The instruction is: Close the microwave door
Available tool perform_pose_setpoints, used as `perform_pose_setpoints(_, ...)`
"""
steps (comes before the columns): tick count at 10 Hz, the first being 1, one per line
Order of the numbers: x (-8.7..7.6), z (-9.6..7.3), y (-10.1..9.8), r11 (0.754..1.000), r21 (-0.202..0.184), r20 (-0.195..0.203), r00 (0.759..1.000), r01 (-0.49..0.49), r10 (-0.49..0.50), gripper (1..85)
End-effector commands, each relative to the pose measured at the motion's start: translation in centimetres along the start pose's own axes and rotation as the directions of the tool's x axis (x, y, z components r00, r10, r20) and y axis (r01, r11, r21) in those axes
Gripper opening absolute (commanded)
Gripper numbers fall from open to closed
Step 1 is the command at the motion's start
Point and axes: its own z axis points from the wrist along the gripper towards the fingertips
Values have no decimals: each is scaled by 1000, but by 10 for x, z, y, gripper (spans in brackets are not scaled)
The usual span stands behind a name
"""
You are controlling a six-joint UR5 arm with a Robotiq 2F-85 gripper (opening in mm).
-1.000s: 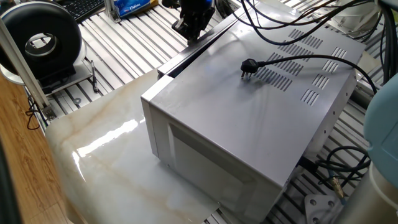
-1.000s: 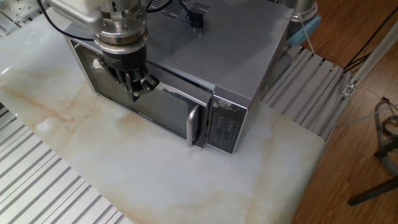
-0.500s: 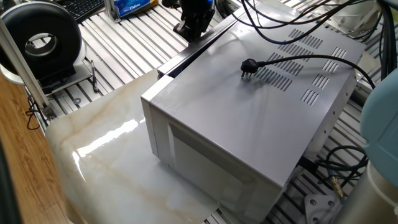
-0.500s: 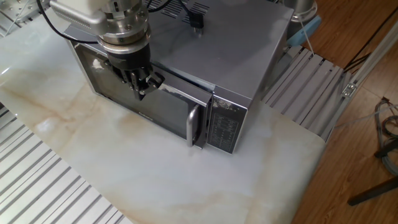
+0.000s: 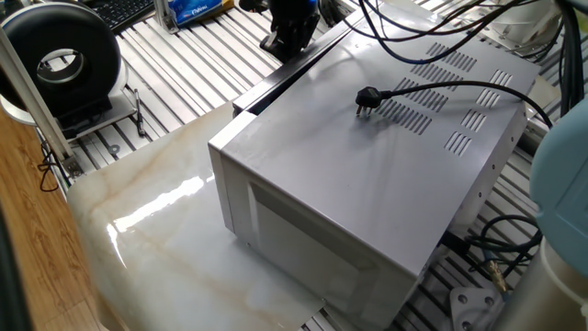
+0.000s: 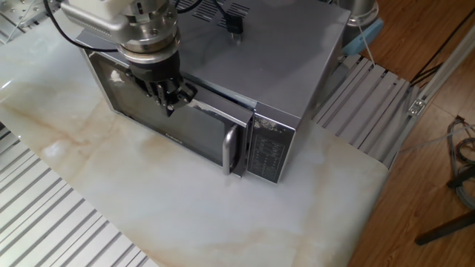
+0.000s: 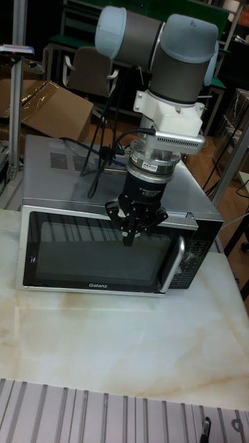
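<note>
My black metal gripper [image 7: 131,237] looks matt against the glossy dark meshed glass of the black-framed microwave door [image 7: 90,252]. The light-grey sheet-metal microwave [image 5: 367,175] has a smooth satin finish, and beneath it the polished cream marble tabletop [image 6: 185,200] shines with reflections.

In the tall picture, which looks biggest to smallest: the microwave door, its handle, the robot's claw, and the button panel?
1. The microwave door, by far the widest.
2. The gripper; it hangs in front of the door, nearer the camera.
3. The button panel.
4. The door handle.
</note>
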Motion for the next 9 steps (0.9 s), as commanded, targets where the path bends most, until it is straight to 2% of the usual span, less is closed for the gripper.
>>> perform_pose_setpoints(1,2,-1,3,1000,-12,-8,1000,-6,5,10)
perform_pose_setpoints(5,8,-9,5,1000,-13,-14,1000,-22,22,10)
perform_pose_setpoints(9,17,-14,5,1000,-4,-40,999,-26,26,10)
